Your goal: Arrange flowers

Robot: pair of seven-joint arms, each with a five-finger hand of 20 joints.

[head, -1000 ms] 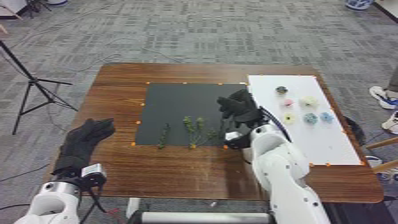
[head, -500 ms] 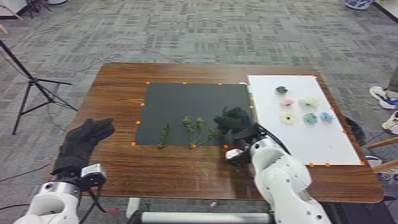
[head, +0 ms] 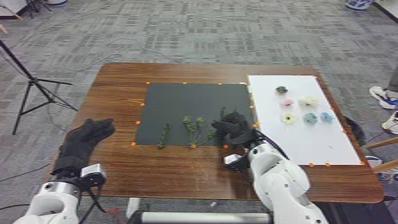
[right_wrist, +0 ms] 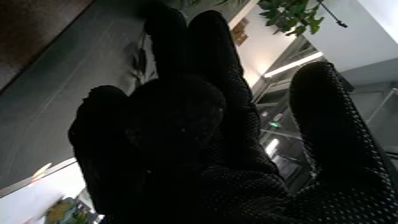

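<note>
Brown table, grey carpet; left hand open, empty; right hand half-open, hold unclear

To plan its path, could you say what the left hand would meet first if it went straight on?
Probably the dark mat, at its left edge, though the left hand may pass above it.

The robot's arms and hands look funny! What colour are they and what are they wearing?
The left arm and right arm are white, with chunky, rounded parts. The left hand and right hand wear black fabric gloves, and the right one has tiny pale dots on it. Each arm has a little white box near the wrist, and dark cables too.
</note>
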